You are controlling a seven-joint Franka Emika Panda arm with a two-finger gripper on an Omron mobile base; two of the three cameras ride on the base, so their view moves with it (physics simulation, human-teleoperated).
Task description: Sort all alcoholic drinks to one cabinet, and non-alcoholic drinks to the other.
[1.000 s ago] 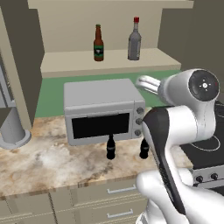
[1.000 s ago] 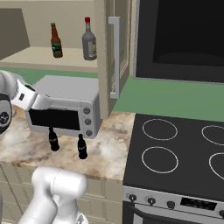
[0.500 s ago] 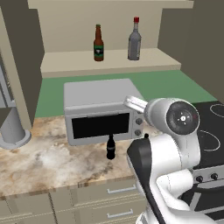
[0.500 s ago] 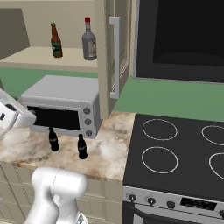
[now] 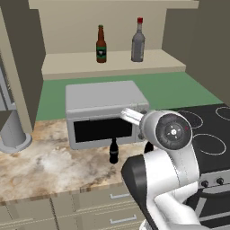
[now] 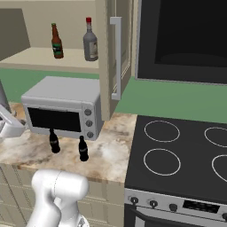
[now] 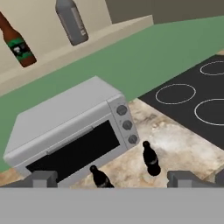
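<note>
Pincer spread, empty, above 2 cola bottles before toaster oven: probably descend squarely over 1, clearing its neighbour.

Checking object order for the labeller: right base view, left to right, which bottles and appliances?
Beer bottle → left cola bottle → toaster oven → right cola bottle → grey bottle → stove.

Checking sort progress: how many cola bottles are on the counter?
2. Both stand on the marble counter in front of the toaster oven: left cola bottle and right cola bottle. The arm hides one in the left base view.
</note>
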